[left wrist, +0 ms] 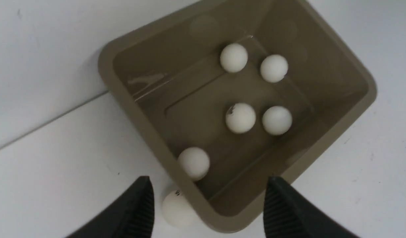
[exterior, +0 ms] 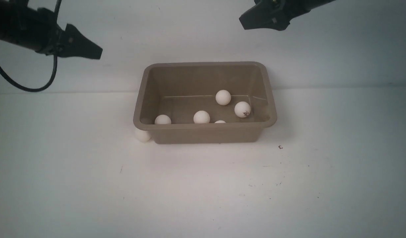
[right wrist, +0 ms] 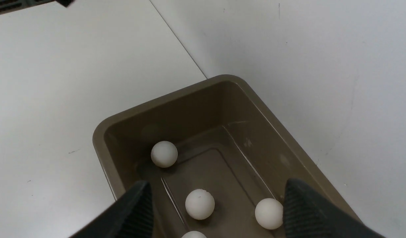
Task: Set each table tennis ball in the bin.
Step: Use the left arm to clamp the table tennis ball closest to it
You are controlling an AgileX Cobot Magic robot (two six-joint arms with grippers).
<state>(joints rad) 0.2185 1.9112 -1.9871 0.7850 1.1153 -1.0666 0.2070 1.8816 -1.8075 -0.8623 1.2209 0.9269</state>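
The bin [exterior: 206, 135] stands mid-table against the back wall, and several table tennis balls lie on its floor, one [exterior: 242, 109] with a dark mark. One more table tennis ball [exterior: 142, 135] rests on the table outside it, touching the front left corner. In the left wrist view this ball [left wrist: 178, 208] lies beside the bin [left wrist: 105, 61] rim. My left gripper [exterior: 98, 53] [left wrist: 208, 180] hovers high to the bin's left, open and empty. High above the back right corner my right gripper [exterior: 243, 19] [right wrist: 217, 182] is open over the bin [right wrist: 100, 132], holding nothing.
A white wall [exterior: 203, 39] rises right behind the bin. The white table [exterior: 203, 191] stretches in front and to both sides. A small dark speck [exterior: 280, 147] lies right of the bin.
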